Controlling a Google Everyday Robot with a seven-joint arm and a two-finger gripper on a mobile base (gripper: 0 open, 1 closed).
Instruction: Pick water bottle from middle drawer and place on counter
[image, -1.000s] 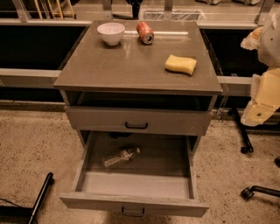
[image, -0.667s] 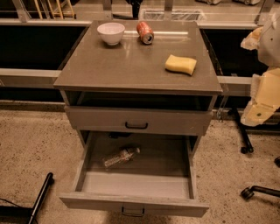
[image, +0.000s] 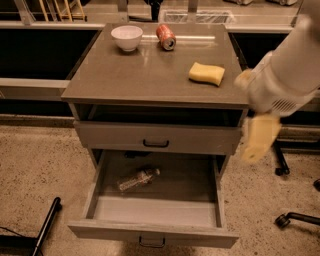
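The water bottle (image: 138, 180) lies on its side in the open middle drawer (image: 150, 214), towards the back left, cap pointing right. The drawer is pulled far out under the closed upper drawer (image: 156, 138). The counter (image: 145, 75) tops the cabinet. My gripper (image: 259, 139) hangs at the right, beside the cabinet's right edge, level with the upper drawer and above the open drawer's right side. It is well apart from the bottle. The white arm (image: 287, 75) reaches in from the upper right.
On the counter stand a white bowl (image: 126, 36), a red soda can (image: 166, 36) lying on its side, and a yellow sponge (image: 206, 73). Chair legs with casters (image: 295, 217) are on the floor at the right. A dark bar (image: 47, 225) lies at the lower left.
The arm and gripper have swung in from the far right towards the cabinet's right edge. The bottle and the drawer have not moved.
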